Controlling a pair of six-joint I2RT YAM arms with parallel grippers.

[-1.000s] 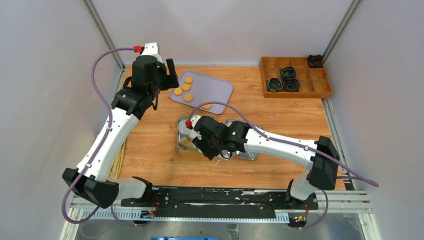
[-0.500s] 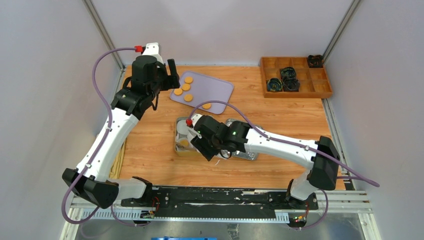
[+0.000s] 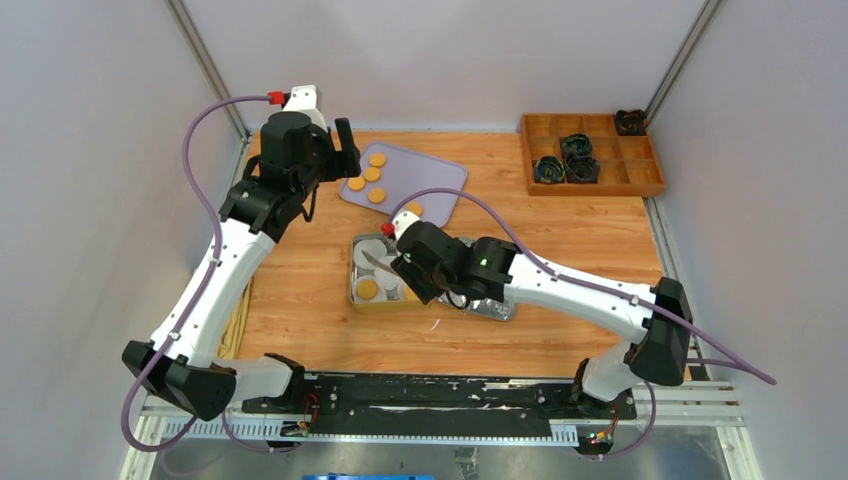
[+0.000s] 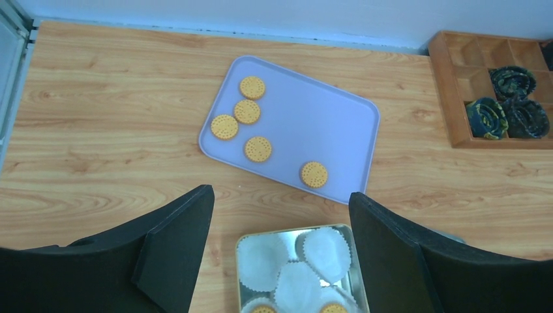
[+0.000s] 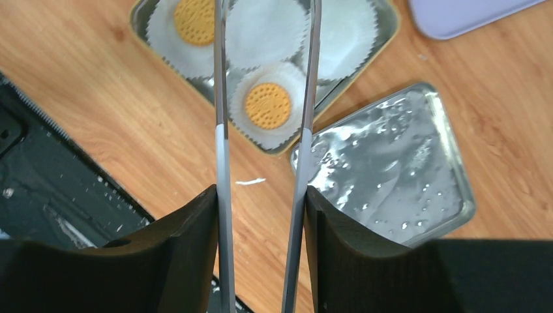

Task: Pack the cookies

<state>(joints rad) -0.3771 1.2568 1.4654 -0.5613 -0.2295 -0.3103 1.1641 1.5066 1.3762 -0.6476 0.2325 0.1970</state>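
Observation:
Several cookies lie on the purple tray (image 3: pixel 430 178), e.g. one (image 3: pixel 376 195); the left wrist view shows them too (image 4: pixel 257 149). A metal tin (image 3: pixel 352 290) holds white paper cups; two cups hold a cookie (image 5: pixel 268 105), (image 5: pixel 194 19). My right gripper (image 5: pixel 261 192) is shut on metal tongs (image 5: pixel 222 98), whose spread arms hang empty above the tin on either side of one filled cup. It also shows in the top view (image 3: pixel 425 268). My left gripper (image 4: pixel 280 195) is open and empty, high above the table near the tray's left edge (image 3: pixel 338 150).
The tin's lid (image 5: pixel 385 176) lies upside down right of the tin. A wooden compartment box (image 3: pixel 590 150) with dark rolled items stands at the back right. A white scrap (image 5: pixel 250 181) lies on the wood by the tin.
My right gripper with the tongs has lifted a little and is still over the tin. The tin's cups and a cookie at its near left now show. The left arm has hardly moved.

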